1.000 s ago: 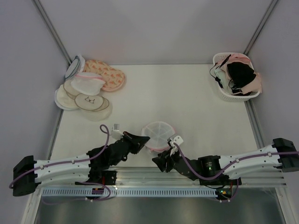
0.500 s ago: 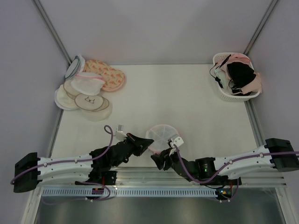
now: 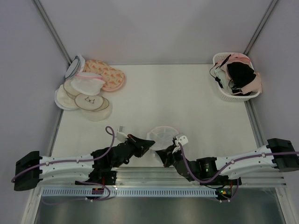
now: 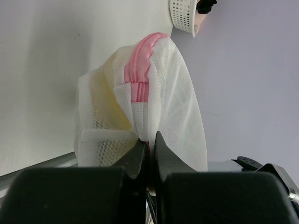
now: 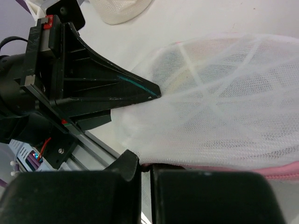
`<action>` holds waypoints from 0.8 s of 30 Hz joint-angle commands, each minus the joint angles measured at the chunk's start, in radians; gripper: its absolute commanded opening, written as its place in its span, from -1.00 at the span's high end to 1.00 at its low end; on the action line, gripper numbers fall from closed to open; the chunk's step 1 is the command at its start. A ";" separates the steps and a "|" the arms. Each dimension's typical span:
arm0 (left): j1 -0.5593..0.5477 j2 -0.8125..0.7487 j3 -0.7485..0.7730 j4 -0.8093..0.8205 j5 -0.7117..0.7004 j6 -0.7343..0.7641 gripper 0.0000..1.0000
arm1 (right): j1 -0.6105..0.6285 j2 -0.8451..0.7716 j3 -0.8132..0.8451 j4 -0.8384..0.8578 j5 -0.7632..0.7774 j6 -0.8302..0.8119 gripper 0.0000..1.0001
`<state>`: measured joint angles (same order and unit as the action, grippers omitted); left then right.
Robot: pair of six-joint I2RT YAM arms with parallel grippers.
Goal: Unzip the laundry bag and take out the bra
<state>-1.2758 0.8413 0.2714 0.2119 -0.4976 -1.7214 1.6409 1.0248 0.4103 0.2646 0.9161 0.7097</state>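
Though pinched, laundry bag [image 3: 162, 133] white, pink-trimmed.

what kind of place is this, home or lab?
Probably a lab test cell: white table boxed in by plain grey walls, two arms bolted to a metal rail at its near edge, and staged props, a pile of mesh pouches and a basket of bras.

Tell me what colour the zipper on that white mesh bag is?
Pink; the zipper on the laundry bag shows best in the left wrist view.
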 commanded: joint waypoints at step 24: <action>-0.013 -0.429 -0.109 -0.595 -0.163 0.043 0.96 | -0.003 -0.226 0.246 -0.996 -0.051 0.269 0.99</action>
<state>-1.3228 0.4412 0.2108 -0.0406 -0.4095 -1.7447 1.6447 0.8574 0.6239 -0.3374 0.7120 0.9730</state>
